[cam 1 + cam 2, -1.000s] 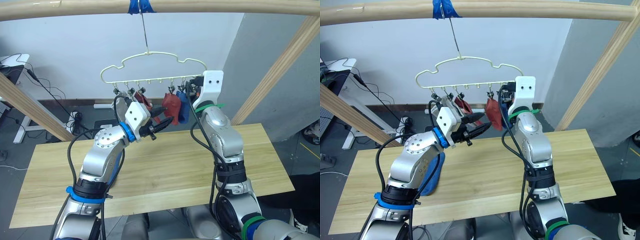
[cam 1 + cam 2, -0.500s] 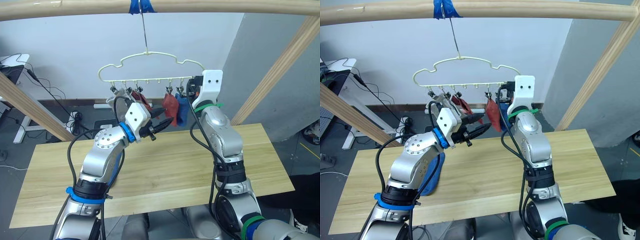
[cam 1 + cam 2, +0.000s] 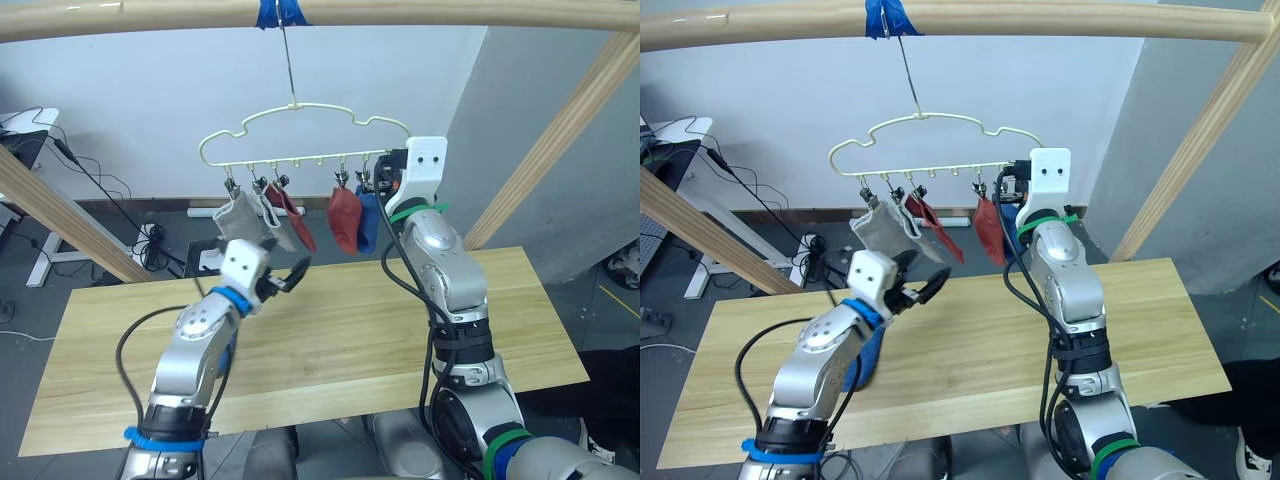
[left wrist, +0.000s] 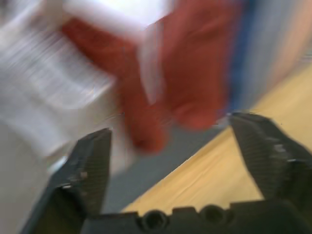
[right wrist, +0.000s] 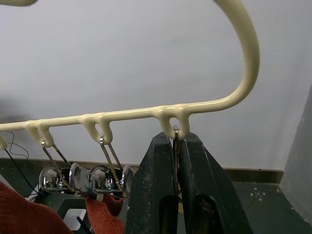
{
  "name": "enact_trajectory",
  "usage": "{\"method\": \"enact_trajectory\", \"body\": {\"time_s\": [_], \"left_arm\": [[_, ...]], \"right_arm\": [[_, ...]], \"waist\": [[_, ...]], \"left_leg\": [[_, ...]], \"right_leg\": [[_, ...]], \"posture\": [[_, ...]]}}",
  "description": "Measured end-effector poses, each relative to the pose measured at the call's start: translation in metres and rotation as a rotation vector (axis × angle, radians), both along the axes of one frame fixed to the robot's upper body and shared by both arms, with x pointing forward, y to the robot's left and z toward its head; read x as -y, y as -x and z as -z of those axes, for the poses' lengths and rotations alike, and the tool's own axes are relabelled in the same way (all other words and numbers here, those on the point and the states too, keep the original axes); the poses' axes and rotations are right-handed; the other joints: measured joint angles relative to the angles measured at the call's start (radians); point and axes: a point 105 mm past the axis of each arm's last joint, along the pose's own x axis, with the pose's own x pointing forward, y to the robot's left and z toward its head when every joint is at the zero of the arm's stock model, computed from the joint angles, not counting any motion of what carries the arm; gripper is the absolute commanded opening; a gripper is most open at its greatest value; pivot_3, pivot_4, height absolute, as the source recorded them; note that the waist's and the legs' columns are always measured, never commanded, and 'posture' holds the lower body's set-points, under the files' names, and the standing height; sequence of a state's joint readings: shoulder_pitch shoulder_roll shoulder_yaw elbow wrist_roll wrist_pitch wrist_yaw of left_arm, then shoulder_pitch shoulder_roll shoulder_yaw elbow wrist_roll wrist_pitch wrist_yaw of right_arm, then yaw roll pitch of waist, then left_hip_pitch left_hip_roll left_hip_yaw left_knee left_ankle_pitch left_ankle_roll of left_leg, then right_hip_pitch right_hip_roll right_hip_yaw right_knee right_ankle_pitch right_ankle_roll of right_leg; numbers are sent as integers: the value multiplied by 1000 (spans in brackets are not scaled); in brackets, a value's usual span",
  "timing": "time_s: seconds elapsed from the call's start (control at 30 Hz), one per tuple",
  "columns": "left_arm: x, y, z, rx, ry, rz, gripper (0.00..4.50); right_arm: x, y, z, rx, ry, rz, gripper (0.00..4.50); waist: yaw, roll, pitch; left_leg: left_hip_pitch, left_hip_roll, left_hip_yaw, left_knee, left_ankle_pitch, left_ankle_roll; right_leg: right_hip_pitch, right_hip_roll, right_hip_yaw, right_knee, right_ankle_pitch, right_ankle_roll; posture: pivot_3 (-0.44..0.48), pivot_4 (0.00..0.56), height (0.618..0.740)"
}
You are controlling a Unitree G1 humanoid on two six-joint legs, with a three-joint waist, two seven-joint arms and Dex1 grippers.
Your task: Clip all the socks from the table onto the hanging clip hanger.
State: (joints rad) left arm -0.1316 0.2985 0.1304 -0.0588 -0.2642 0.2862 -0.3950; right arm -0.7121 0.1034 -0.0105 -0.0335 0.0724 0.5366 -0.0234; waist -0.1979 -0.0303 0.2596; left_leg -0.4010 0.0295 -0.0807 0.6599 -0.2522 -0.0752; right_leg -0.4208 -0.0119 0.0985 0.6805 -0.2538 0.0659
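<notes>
The left wrist view is smeared: only soft rust-red and pale grey fabric shapes and a strip of wood can be made out between the two black fingers (image 4: 87, 170), which stand wide apart with nothing between them. From the head, the left gripper (image 3: 290, 277) hangs over the table (image 3: 540, 330), just below the hanging socks. The clip hanger (image 3: 300, 135) is thin pale yellow wire with a wavy, cloud-like outline; its long hook runs up to a round wooden pole (image 3: 450, 12) wrapped in blue tape (image 3: 280, 12). On its row of small metal clips hang two light grey socks (image 3: 240, 215), a rust-red sock (image 3: 297, 222), a second rust-red sock (image 3: 344, 220) and a blue sock (image 3: 367, 222), the last partly hidden behind the right arm. Another blue sock (image 3: 872, 355) lies on the light, grained plank top, mostly covered by the left arm. The right gripper (image 5: 176, 161) is raised at the hanger's right end; in its wrist view the black fingers are pinched together on the thin wire of the end clip (image 5: 176, 141), whose lower part is hidden between them
</notes>
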Motion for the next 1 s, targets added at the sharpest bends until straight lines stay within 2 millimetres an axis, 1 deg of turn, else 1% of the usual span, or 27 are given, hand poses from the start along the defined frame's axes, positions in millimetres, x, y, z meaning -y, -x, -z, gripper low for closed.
{"method": "enact_trajectory", "body": {"time_s": [0.07,0.13,0.27,0.33,0.47,0.57,0.67,0.73,0.87,0.97,1.0], "left_arm": [[-26,6,22,-80,25,-116,4449],[-44,10,40,-146,42,-194,4449],[-66,13,67,-249,65,-271,4449],[-70,11,72,-272,73,-282,4449],[-72,2,75,-285,78,-282,4449],[-72,2,79,-309,54,-275,4449],[-70,2,81,-317,11,-262,3944],[-70,3,83,-322,-9,-260,3365],[-72,5,86,-333,-52,-267,2832],[-71,7,87,-335,-75,-265,2381],[-71,7,88,-336,-76,-264,2165]], "right_arm": [[0,0,0,0,1,0,0],[1,-1,0,0,3,2,0],[0,-1,2,-8,8,-4,0],[0,-2,2,-7,11,-5,0],[-1,-1,2,-8,16,-17,0],[-3,-1,3,-15,23,-25,0],[-3,-1,3,-16,27,-27,0],[-4,-1,3,-17,28,-29,0],[-5,0,4,-18,28,-34,0],[-6,0,4,-19,21,-41,0],[-6,0,4,-20,20,-42,0]], "waist": [[1,0,0],[2,0,0],[3,0,0],[3,0,0],[2,0,0],[-1,0,0],[0,0,0],[0,0,0],[0,0,-1],[0,1,-1],[0,1,-2]], "left_leg": [[0,0,0,0,0,0],[0,0,0,0,0,0],[0,0,0,0,0,0],[0,0,0,0,0,0],[0,0,0,0,0,0],[0,0,0,0,0,0],[0,0,0,0,0,0],[0,0,0,0,0,0],[1,0,0,0,0,0],[1,0,0,0,0,0],[1,0,0,0,0,0]], "right_leg": [[0,0,0,0,0,0],[0,0,0,0,0,0],[0,0,0,0,0,0],[0,0,-1,0,0,0],[0,0,-1,0,0,0],[0,0,0,0,0,0],[0,0,-1,0,0,0],[0,0,-1,0,0,0],[0,0,0,0,0,0],[0,0,0,0,0,0],[0,0,0,0,0,0]], "posture": [[-190,188,740],[-190,188,740],[-195,191,740],[-198,195,740],[-208,200,740],[-210,199,740],[-208,196,740],[-206,193,740],[-200,189,740],[-200,188,740],[-200,188,740]]}}
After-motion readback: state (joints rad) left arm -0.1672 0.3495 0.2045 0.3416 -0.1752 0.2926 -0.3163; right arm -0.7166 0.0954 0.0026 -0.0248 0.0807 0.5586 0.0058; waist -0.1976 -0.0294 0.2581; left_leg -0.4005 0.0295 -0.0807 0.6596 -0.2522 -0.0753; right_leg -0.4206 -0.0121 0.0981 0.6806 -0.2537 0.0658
